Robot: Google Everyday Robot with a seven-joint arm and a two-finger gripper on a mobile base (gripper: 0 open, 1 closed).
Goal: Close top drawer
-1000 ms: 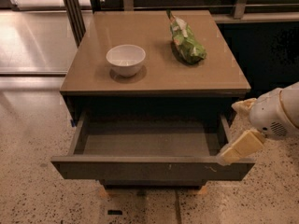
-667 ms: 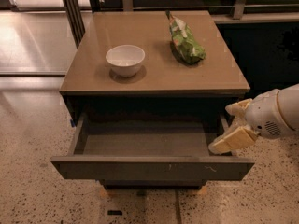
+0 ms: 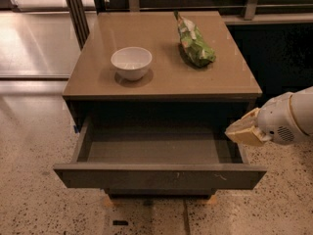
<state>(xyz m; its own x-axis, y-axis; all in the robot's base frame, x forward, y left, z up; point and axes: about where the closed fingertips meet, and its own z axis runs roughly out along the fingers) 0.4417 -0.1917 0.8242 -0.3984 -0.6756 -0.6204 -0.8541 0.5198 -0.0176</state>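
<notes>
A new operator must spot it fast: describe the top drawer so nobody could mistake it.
Find the brown-topped cabinet carrying a white bowl and a green snack bag. Directly under that top, the top drawer is pulled out, grey inside, with the gripper by its right end. It is the only drawer standing open, and its handleless front bears small pale scratches right of centre.

Top (image 3: 161,84): tan, glossy.
Bowl (image 3: 131,61): white, upright.
Bag (image 3: 194,44): green, laid right of the bowl, apart.
Gripper (image 3: 244,130): held lower right of the bowl, off the top.
</notes>
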